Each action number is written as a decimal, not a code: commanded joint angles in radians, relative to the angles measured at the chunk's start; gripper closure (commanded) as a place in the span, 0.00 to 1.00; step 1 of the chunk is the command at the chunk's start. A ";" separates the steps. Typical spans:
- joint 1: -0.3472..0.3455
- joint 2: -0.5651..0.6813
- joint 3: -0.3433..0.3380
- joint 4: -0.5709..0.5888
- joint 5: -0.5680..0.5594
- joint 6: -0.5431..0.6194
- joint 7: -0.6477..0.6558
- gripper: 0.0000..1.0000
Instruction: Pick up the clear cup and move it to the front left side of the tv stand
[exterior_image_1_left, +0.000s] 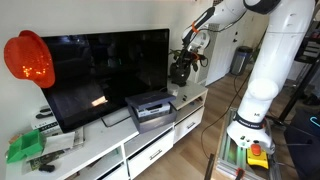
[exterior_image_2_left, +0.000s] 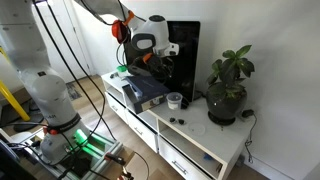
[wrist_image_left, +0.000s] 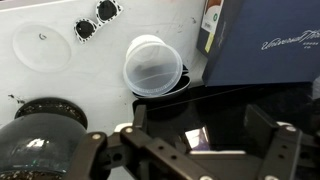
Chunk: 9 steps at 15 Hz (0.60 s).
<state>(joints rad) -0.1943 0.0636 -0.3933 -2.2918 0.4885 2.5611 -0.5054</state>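
In an exterior view, the Robotiq gripper (exterior_image_1_left: 182, 68) is seen held high over the far end of the white tv stand (exterior_image_1_left: 150, 150). It is placed beside the big television (exterior_image_1_left: 105, 75) and beyond the dark blue cardboard box.

In an exterior view from the opposite end, the clear cup (exterior_image_2_left: 175, 100) is shown standing upright on the stand's top. It is set between the dark blue box and the potted plant (exterior_image_2_left: 226, 85). The gripper is hung above and apart from it, apparently being lined up for a descent.

In the wrist view, the cup's open rim is looked down upon, on bare white surface near the dark pot (wrist_image_left: 40, 125) and just beside the box. The fingers (wrist_image_left: 105, 150) are spread wide and nothing is held, presumably so that the cup can be straddled. The move to the stand's front left is judged not yet begun.
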 joint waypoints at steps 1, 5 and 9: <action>-0.050 -0.002 0.052 0.002 -0.008 0.001 0.008 0.00; -0.098 0.098 0.070 0.068 0.056 -0.016 -0.014 0.00; -0.178 0.199 0.123 0.133 0.104 -0.031 -0.039 0.00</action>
<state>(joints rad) -0.3065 0.1787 -0.3191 -2.2340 0.5388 2.5585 -0.5107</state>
